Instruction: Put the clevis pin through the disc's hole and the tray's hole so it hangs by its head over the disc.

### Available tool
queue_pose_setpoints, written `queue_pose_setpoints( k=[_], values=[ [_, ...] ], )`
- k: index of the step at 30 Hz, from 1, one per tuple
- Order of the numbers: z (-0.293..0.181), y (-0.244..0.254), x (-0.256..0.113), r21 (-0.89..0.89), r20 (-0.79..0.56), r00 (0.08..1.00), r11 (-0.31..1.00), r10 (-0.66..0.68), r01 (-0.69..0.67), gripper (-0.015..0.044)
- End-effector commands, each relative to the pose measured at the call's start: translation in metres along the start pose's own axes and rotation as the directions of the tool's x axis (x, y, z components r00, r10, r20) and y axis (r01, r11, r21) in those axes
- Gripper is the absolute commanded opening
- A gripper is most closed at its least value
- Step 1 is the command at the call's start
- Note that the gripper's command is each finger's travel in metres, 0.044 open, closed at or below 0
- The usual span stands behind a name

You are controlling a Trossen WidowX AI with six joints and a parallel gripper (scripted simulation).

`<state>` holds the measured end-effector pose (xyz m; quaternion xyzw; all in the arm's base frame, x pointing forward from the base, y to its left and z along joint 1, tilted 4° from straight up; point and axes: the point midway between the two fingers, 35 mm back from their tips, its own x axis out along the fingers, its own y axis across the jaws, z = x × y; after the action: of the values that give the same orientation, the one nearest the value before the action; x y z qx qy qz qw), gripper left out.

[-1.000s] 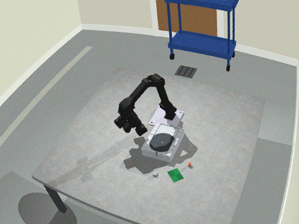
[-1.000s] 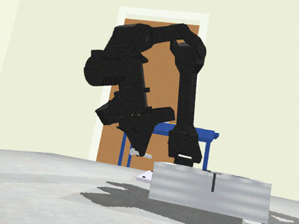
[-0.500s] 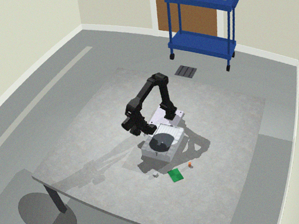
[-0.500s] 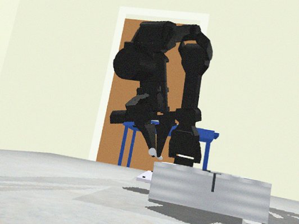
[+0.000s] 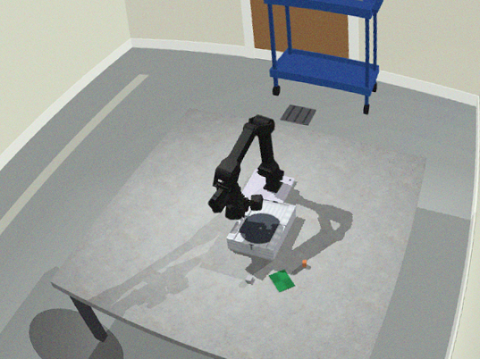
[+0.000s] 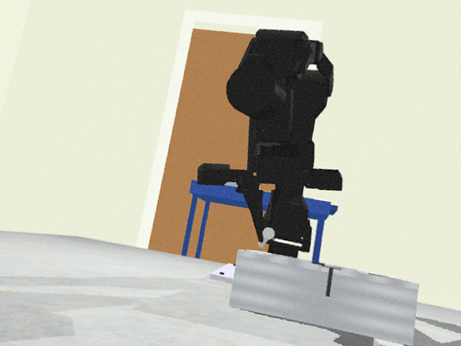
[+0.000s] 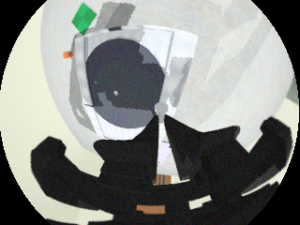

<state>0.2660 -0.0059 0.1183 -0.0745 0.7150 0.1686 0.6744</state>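
Pin gripped, not yet through the disc
The pin (image 6: 268,233) (image 7: 161,108) is pinched in the nearly closed pincer (image 6: 262,238) (image 7: 160,118), near the tray (image 5: 249,249) (image 6: 323,297) (image 7: 184,41); the disc (image 5: 259,227) (image 7: 124,84) is laid inside. Aligning, insertion and release are left. The mottled grey table (image 5: 302,326) (image 6: 127,336) (image 7: 220,28) is crossed by shadows; a blue cart (image 5: 319,6) (image 6: 259,200) is parked before a brown door (image 5: 296,22) (image 6: 213,109).
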Motion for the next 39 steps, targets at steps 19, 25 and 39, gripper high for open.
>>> queue_pose_setpoints(
  k=[19, 25, 39],
  values=[
    [0.014, 0.053, -0.009, -0.683, 0.079, 0.991, 0.718, -0.109, 0.133, 0.0000],
    [0.017, 0.067, -0.010, -0.807, 0.103, 0.987, 0.569, -0.126, 0.157, 0.0000],
    [0.018, 0.082, -0.012, -0.905, 0.131, 0.981, 0.387, -0.140, 0.177, 0.0000]
  ],
)
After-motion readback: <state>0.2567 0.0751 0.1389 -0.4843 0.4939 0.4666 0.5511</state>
